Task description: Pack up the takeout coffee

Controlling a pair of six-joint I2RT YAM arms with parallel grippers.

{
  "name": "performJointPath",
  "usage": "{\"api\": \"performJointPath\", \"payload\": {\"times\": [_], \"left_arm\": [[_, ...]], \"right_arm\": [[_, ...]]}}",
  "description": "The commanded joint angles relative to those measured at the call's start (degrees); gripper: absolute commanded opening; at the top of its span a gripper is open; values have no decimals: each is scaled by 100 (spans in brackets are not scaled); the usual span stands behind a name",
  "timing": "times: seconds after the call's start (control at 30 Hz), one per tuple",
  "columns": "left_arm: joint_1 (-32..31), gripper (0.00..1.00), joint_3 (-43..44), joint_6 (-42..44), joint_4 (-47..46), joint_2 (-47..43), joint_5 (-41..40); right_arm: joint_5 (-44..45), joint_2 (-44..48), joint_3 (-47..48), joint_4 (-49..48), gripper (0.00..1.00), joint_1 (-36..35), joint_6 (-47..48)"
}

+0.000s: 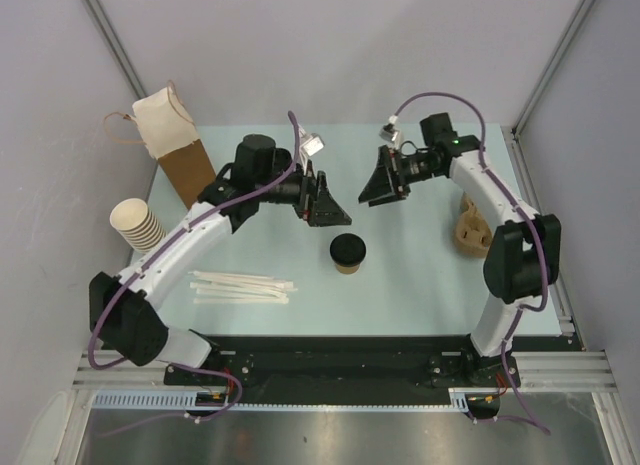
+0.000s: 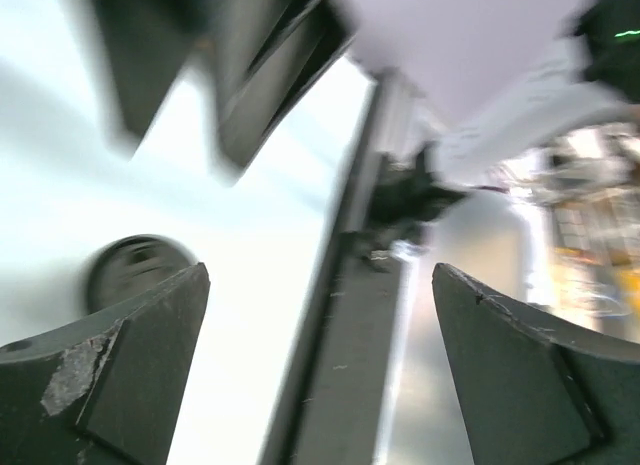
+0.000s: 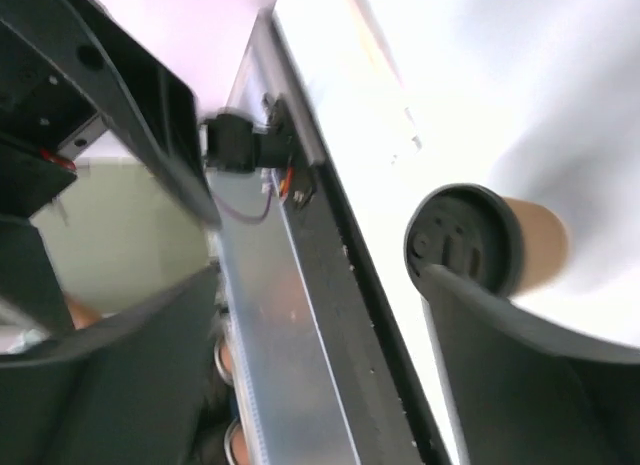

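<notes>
The takeout coffee (image 1: 348, 253), a small kraft-brown cup with a round black top, stands upright on the pale table between the two arms. My left gripper (image 1: 325, 203) hovers just behind and left of it, jaws wide apart and empty. My right gripper (image 1: 385, 185) hangs behind and right of it, also open and holding nothing. In the left wrist view, which is blurred, the coffee's black top (image 2: 130, 270) peeks out beside the left finger, outside the open left gripper (image 2: 320, 272). In the right wrist view the coffee (image 3: 470, 240) sits behind the right finger of the open right gripper (image 3: 318, 275).
A brown paper bag (image 1: 175, 145) with a cream top and handles stands at the back left. A stack of cream paper cups (image 1: 137, 225) lies at the left edge. Several white paper-wrapped sticks (image 1: 243, 287) lie near the front. A brown moulded carrier (image 1: 473, 230) sits under the right arm.
</notes>
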State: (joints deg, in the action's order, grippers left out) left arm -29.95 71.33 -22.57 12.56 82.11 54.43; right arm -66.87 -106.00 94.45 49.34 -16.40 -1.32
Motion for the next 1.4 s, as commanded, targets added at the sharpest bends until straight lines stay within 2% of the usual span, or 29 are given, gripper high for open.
{"api": "performJointPath", "payload": {"times": [0.0, 0.07, 0.13, 0.2, 0.33, 0.47, 0.77, 1.37], "left_arm": [[-63, 99, 486, 1911, 1925, -309, -1469], [-159, 100, 653, 2246, 2451, -283, -2083], [-440, 100, 1013, 2993, 2873, -143, -2776], [-712, 99, 1329, 3580, 3383, 120, -3052], [-1055, 99, 1603, 4101, 3631, 490, -3412], [-1512, 99, 1735, 4401, 3649, 929, -4132], [-1812, 100, 2095, 4410, 3455, 1712, -4599], [-1803, 99, 2570, 4551, 3763, 2520, -4354]], "right_arm": [[560, 684, -295, 128, 100, 418, 115], [858, 860, -489, 137, 100, 646, 123], [1087, 1124, -586, 137, 100, 848, 271], [1439, 1361, -691, 137, 100, 989, 325], [1843, 1678, -867, 120, 100, 1253, 501], [2064, 1889, -990, 93, 100, 1341, 607], [1950, 1767, -1026, 40, 100, 1341, 554], [1792, 1705, -1017, 32, 100, 1342, 598]]}}
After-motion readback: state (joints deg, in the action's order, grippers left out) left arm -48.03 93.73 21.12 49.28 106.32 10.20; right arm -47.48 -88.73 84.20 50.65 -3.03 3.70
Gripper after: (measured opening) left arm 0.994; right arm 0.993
